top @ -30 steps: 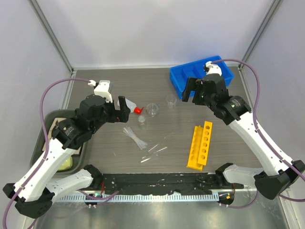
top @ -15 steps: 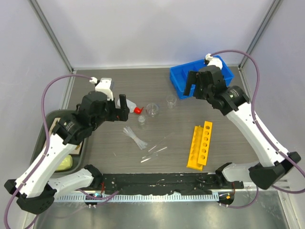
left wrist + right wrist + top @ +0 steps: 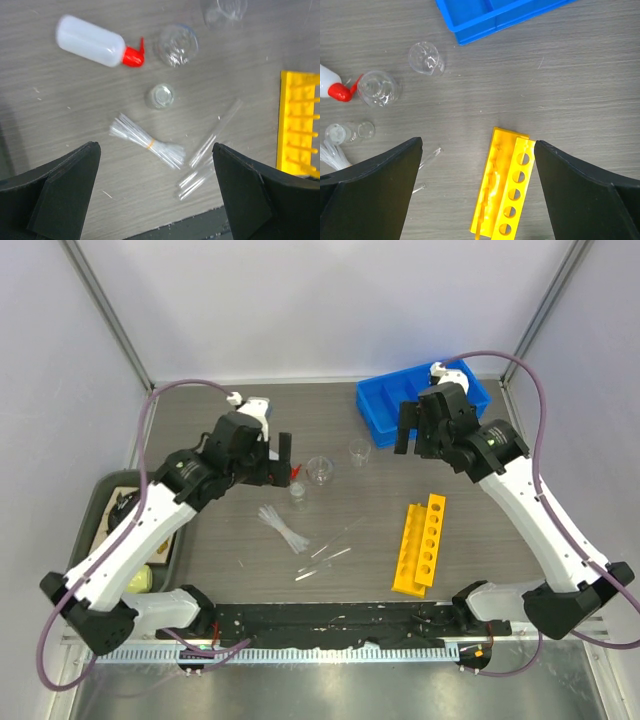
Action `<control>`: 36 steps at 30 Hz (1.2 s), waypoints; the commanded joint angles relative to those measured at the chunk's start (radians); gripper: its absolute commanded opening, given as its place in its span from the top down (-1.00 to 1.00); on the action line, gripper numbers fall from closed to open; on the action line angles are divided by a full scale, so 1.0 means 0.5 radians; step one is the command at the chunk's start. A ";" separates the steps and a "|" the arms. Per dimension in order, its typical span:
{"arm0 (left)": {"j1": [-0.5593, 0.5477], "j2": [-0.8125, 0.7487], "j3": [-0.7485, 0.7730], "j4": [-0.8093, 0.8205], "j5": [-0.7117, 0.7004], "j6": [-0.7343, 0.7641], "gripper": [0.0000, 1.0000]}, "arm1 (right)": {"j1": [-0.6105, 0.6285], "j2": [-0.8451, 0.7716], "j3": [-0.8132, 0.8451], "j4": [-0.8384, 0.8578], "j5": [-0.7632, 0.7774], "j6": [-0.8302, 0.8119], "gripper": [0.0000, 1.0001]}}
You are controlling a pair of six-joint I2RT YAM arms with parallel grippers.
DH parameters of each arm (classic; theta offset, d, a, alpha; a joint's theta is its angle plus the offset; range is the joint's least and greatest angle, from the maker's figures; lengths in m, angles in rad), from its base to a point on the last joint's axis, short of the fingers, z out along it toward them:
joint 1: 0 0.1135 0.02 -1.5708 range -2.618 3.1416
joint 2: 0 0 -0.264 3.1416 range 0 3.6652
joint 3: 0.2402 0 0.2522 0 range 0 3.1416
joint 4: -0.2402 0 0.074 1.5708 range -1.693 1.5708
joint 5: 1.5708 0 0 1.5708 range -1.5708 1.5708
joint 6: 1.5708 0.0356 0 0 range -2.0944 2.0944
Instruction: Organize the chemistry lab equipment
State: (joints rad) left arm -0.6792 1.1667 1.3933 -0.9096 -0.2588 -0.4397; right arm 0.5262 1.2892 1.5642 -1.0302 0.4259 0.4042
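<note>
Left gripper [image 3: 273,460] and right gripper [image 3: 418,432]: jaws spread wide, holding nothing (both hover above the surface [image 3: 330,410]). Squeeze bottle [image 3: 90,41], beakers [image 3: 176,45], flask [image 3: 161,96] and pipettes [image 3: 147,142] sit left of the yellow rack [image 3: 420,543]; blue bin [image 3: 385,408] behind it.

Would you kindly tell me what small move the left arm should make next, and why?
Probably lower the left gripper right and frontward, toward the loose glass rods: it is open, and the rods lie loose, right of the banded bundle in the wrist view.

Left tool [image 3: 280,462] over squeeze bottle [image 3: 294,472]; right tool [image 3: 418,435] beside blue bin [image 3: 372,410]; yellow rack [image 3: 420,543] front-right.
</note>
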 commanded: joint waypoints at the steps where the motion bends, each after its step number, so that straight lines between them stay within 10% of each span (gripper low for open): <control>1: -0.004 0.136 -0.096 0.055 0.342 -0.084 -1.00 | 0.003 -0.084 -0.091 -0.041 -0.057 -0.066 -0.99; 9: -0.196 0.118 -0.461 0.512 0.655 -0.035 -0.91 | 0.003 -0.289 -0.370 -0.069 -0.103 -0.044 -0.99; 20: -0.678 0.620 -0.369 0.617 0.306 0.247 -0.82 | 0.003 -0.572 -0.628 -0.103 -0.342 0.026 -0.99; 36: -0.734 1.139 -0.342 0.788 0.030 0.468 -0.77 | 0.003 -0.839 -0.717 -0.198 -0.468 0.075 -0.99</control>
State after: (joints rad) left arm -1.0431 1.7119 1.1816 -0.5785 -0.2287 -0.2352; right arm 0.5262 0.8871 1.2057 -1.1286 0.2146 0.4305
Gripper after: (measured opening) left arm 0.887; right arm 0.995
